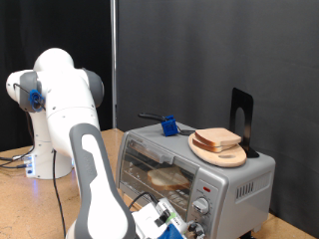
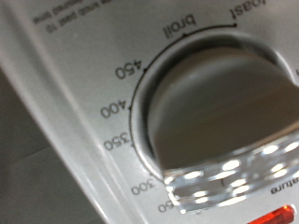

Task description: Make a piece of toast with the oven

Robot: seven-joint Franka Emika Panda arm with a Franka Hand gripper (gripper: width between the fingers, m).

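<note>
The silver-grey oven point(image 1: 239, 177) stands at the exterior view's right. A slice of bread, the piece of toast point(image 1: 167, 178), lies on the wire rack inside, seen through the glass door. My gripper point(image 1: 169, 225) is low at the oven's front, just beside the two round knobs point(image 1: 202, 207). The wrist view is filled by one knob point(image 2: 220, 107) at very close range, ringed by the marks 300, 350, 400, 450, broil and toast. A red light point(image 2: 273, 216) glows at the frame's edge. No fingers show clearly there.
On top of the oven sit a round wooden plate point(image 1: 225, 154) carrying two more bread slices point(image 1: 219, 137), a small blue object point(image 1: 169, 126) with a dark handle, and a black upright stand point(image 1: 242, 118). The arm's white base point(image 1: 55, 110) stands at the exterior view's left, with cables on the table.
</note>
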